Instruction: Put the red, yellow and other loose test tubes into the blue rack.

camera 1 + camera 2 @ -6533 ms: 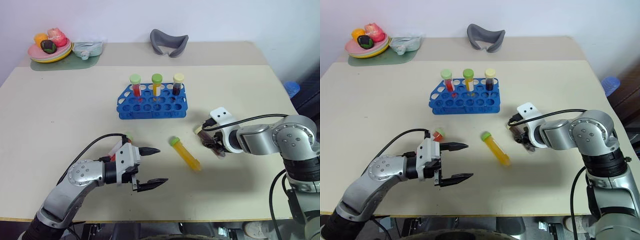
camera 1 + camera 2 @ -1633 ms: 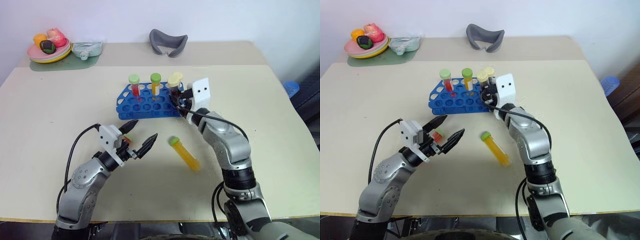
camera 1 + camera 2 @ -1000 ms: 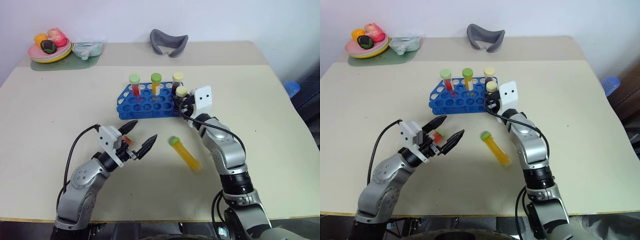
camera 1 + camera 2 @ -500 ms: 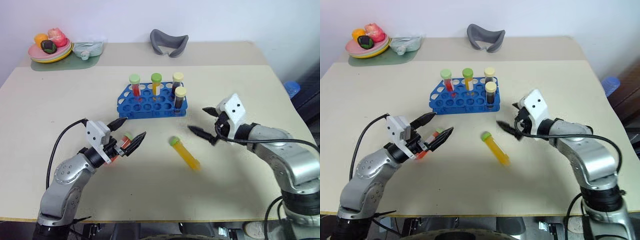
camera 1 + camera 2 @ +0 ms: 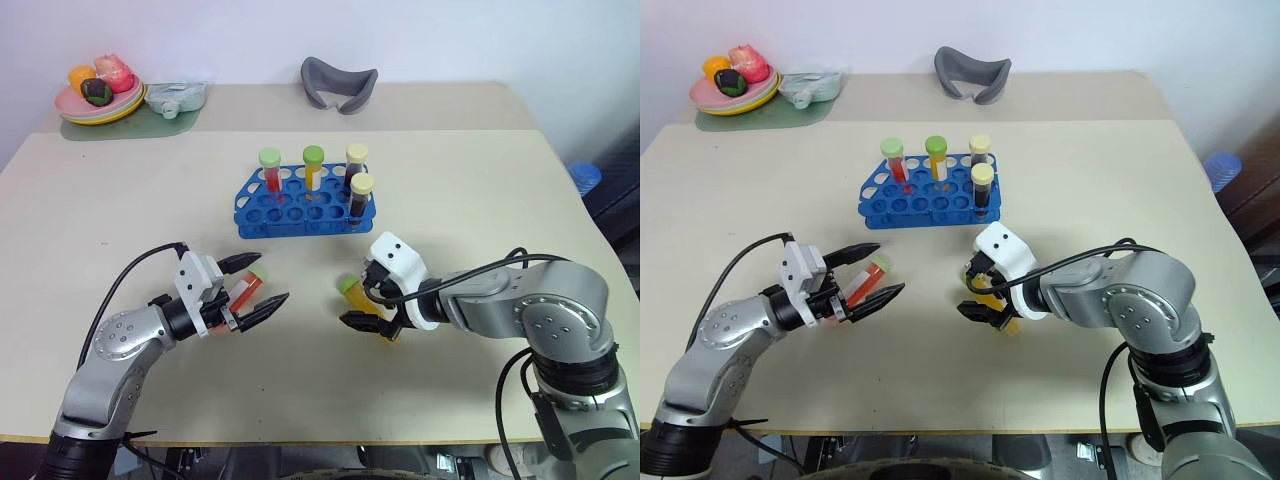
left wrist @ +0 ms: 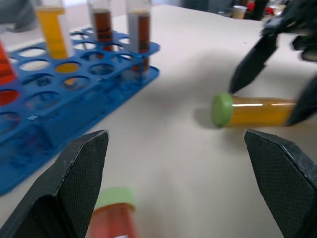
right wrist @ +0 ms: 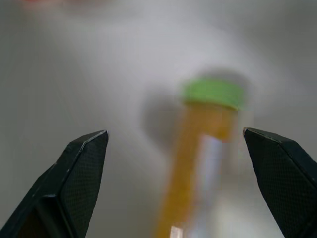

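The blue rack stands mid-table with several capped tubes upright in it, the nearest a dark one with a cream cap. A red test tube with a pale green cap lies on the table between the fingers of my open left gripper. The yellow test tube, green-capped, lies under my right gripper, which points down with its open fingers on either side of the tube. The left wrist view shows the red test tube, the yellow test tube and the blue rack. The right wrist view looks down on the yellow test tube.
A plate of toy food and a clear bag sit on a green mat at the far left corner. A grey curved object lies at the back centre. A blue item shows beyond the table's right edge.
My right gripper opened and left the dark cream-capped tube standing in the rack's near row, then drew back and tipped down over the yellow tube. My left gripper shifted slightly left around the red tube.
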